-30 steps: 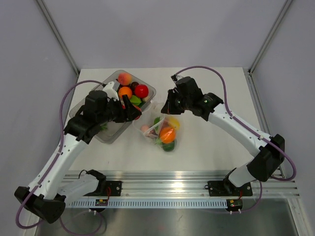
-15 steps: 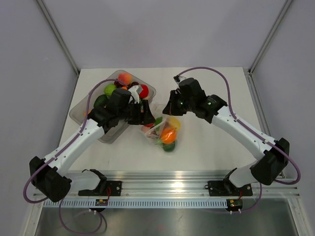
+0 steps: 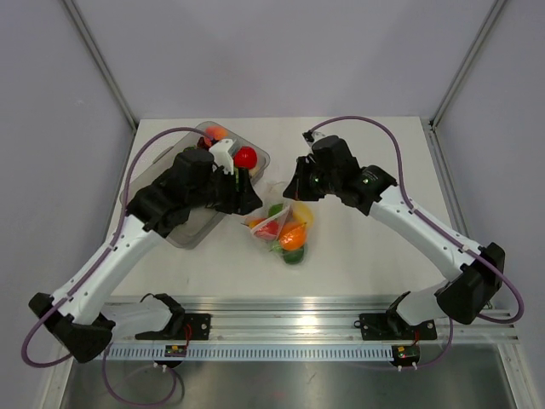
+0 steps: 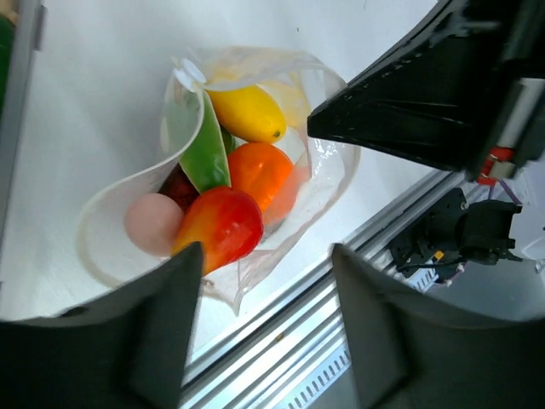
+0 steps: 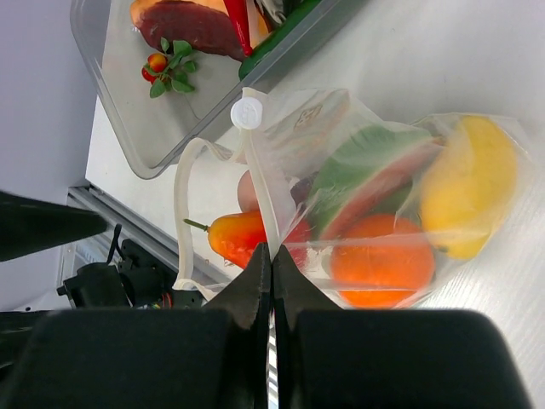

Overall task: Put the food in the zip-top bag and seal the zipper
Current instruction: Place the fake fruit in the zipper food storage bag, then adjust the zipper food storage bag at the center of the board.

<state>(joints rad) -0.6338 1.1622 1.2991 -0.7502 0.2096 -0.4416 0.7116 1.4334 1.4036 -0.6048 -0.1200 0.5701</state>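
Clear zip-top bag (image 3: 281, 223) holds food (image 3: 290, 236); right gripper (image 3: 292, 192) at mouth.

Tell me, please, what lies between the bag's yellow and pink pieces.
A green piece and a dark red one, seen in the left wrist view.

No text, label or number can be read; a faint printed mark (image 5: 308, 117) on the bag (image 5: 375, 141) is too blurred to make out

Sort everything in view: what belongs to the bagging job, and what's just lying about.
Belongs to the job: zip-top bag; zipper; food in the bag; food waiting in the clear tray; left gripper, open over the bag; right gripper, shut on the bag's mouth.

Just lying about: the clear tray itself; table; metal rail; purple cables.
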